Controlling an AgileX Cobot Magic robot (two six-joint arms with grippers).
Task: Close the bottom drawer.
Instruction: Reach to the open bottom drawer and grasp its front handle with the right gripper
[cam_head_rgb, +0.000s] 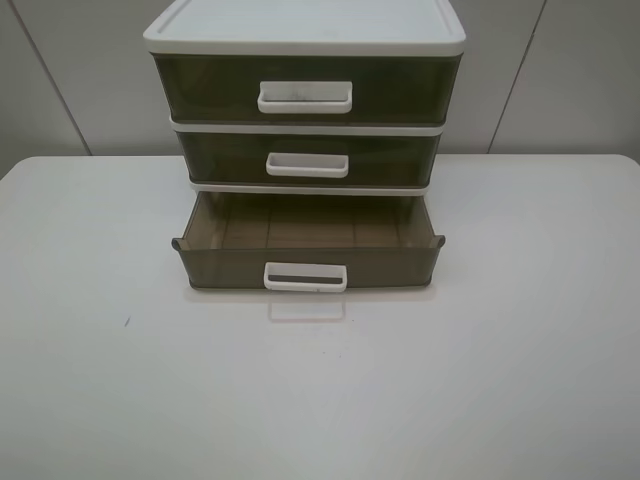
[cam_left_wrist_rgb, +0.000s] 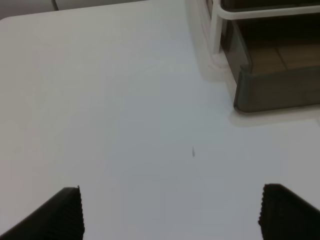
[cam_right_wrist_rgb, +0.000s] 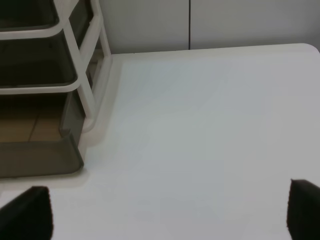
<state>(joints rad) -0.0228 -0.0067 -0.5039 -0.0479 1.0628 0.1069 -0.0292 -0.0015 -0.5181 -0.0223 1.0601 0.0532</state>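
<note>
So, your bottom drawer (cam_head_rgb: 306, 262) is sticking partway out of the white-framed unit (cam_head_rgb: 300, 30), which sits toward the back of the white table (cam_head_rgb: 100, 350). Its white loop handle (cam_head_rgb: 305, 277) faces front. The middle drawer (cam_head_rgb: 220, 158) and top drawer (cam_head_rgb: 200, 90) are pushed in. Your left gripper (cam_left_wrist_rgb: 172, 214) hangs well away from the drawer, off to the left, spread wide and holding nothing. Your right gripper (cam_right_wrist_rgb: 167, 212) is the same deal off to the right: wide apart, nothing in it.
</note>
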